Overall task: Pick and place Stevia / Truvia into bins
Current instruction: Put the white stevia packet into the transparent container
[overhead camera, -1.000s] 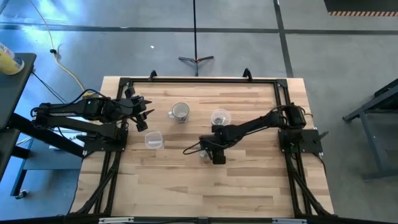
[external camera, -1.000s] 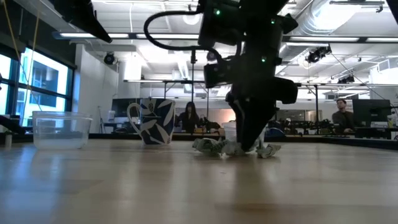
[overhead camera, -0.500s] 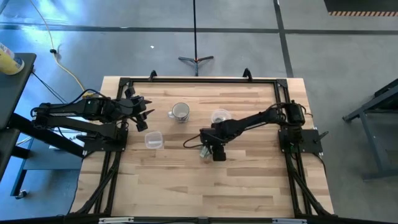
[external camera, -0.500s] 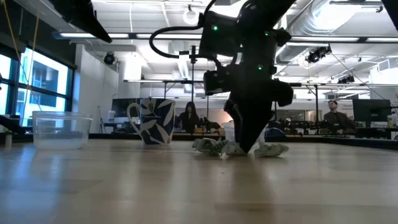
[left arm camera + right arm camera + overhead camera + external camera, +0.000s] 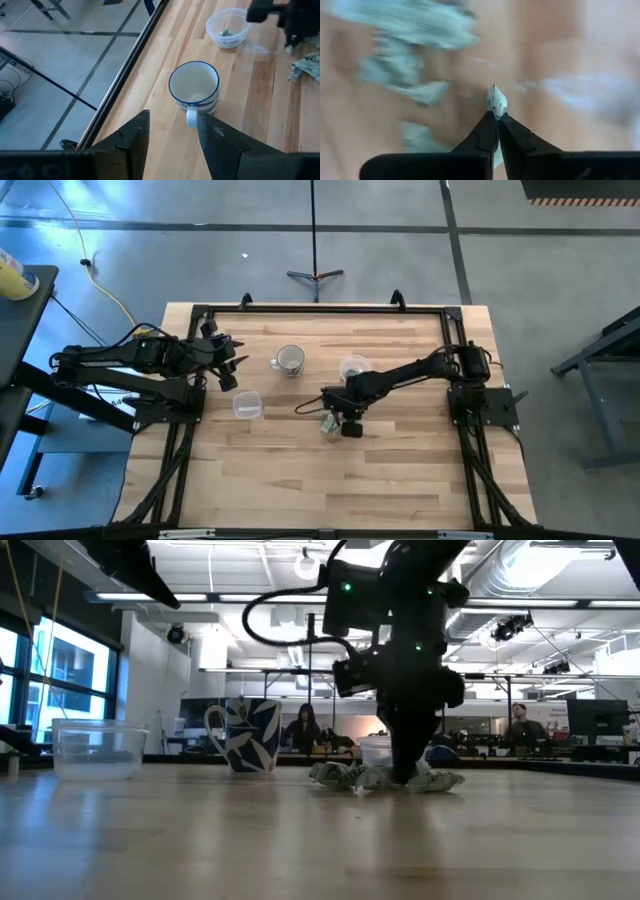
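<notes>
Several pale green and white Stevia packets (image 5: 328, 424) lie in a loose pile on the table's middle; the low view shows the pile (image 5: 345, 776) too. My right gripper (image 5: 342, 423) stands down in that pile, shut on one packet (image 5: 495, 102). The bin, a small clear cup (image 5: 354, 367) with packets in it (image 5: 227, 27), stands just beyond the pile toward the far edge. My left gripper (image 5: 172, 145) waits open at the table's far left, pointing at a blue-patterned mug (image 5: 194, 87). My right gripper pinches one small packet between its two fingertips (image 5: 490, 125), coming from above and pointing down. A short end of the packet (image 5: 495, 99) sticks out past the tips. Whether the packet is clear of the pile does not show.
The mug (image 5: 290, 360) stands left of the cup. A squarish clear tub (image 5: 247, 405) sits nearer the left arm. Loose packets (image 5: 437, 780) lie right beside the right gripper's fingers. People sit in the room beyond the table.
My right gripper has stayed low over the pile and has shut its fingers, taking hold of one packet. A packet at the pile's edge has slid a little aside.
</notes>
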Controlling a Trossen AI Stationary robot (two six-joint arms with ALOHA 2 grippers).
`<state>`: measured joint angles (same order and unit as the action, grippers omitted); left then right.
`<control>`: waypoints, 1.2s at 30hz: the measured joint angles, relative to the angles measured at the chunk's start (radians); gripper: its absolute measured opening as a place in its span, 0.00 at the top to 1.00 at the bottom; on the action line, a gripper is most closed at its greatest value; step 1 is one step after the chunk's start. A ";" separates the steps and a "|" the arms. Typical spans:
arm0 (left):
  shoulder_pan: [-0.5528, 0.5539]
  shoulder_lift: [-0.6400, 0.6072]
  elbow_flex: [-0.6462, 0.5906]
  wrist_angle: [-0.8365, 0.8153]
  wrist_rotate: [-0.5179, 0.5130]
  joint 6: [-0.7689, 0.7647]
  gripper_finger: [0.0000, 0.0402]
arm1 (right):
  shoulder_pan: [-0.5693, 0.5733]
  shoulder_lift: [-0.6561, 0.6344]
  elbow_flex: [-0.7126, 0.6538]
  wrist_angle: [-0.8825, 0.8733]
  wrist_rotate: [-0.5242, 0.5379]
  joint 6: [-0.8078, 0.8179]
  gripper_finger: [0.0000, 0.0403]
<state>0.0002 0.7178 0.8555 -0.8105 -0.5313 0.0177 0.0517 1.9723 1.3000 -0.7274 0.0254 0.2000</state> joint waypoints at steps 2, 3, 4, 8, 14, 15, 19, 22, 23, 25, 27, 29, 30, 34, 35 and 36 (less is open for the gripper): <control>0.000 0.000 0.000 0.000 0.000 0.000 0.50 | -0.003 -0.015 0.030 -0.025 0.041 0.031 0.97; 0.000 0.000 0.000 0.000 0.000 0.000 0.50 | -0.004 -0.033 0.049 -0.027 0.070 0.041 0.97; 0.000 0.000 0.000 0.000 0.000 0.000 0.50 | -0.004 -0.053 0.068 -0.030 0.102 0.049 0.98; 0.000 0.000 0.000 0.000 0.000 0.000 0.50 | -0.014 -0.115 0.137 -0.095 0.198 0.096 0.98; 0.000 0.000 0.000 0.000 0.000 0.000 0.50 | -0.114 -0.169 0.157 -0.275 0.264 0.161 0.99; 0.000 0.000 0.000 0.000 0.000 0.000 0.50 | -0.136 -0.167 0.156 -0.283 0.266 0.143 0.99; 0.000 0.000 0.000 0.000 0.000 0.000 0.50 | -0.239 -0.157 0.157 -0.255 0.146 0.032 0.99; 0.000 0.000 0.000 0.000 0.000 0.000 0.50 | -0.297 -0.126 0.157 -0.270 0.097 -0.034 0.98; 0.000 0.000 0.000 0.000 0.000 0.000 0.50 | -0.309 -0.112 0.155 -0.281 0.100 -0.059 0.97; 0.000 0.000 0.000 0.000 0.000 0.000 0.50 | -0.325 -0.098 0.155 -0.287 0.096 -0.098 0.94; 0.000 0.000 0.000 0.000 0.000 0.000 0.50 | -0.327 -0.088 0.157 -0.283 0.094 -0.127 0.88; 0.000 0.000 0.000 0.000 0.000 0.000 0.50 | -0.321 -0.077 0.157 -0.268 0.100 -0.132 0.80; 0.000 0.000 0.000 0.000 0.000 0.000 0.50 | -0.316 -0.074 0.156 -0.255 0.101 -0.131 0.76; 0.000 0.000 0.000 0.000 0.000 0.000 0.50 | -0.274 -0.077 0.158 -0.241 0.097 -0.157 0.60; 0.000 0.000 0.000 0.000 0.000 0.000 0.50 | -0.258 -0.077 0.158 -0.247 0.091 -0.177 0.56; 0.000 0.000 0.000 0.000 0.000 0.000 0.50 | -0.240 -0.076 0.158 -0.254 0.078 -0.205 0.53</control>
<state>0.0002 0.7181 0.8555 -0.8104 -0.5312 0.0177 -0.1882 1.8959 1.4578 -0.9818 0.1037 -0.0054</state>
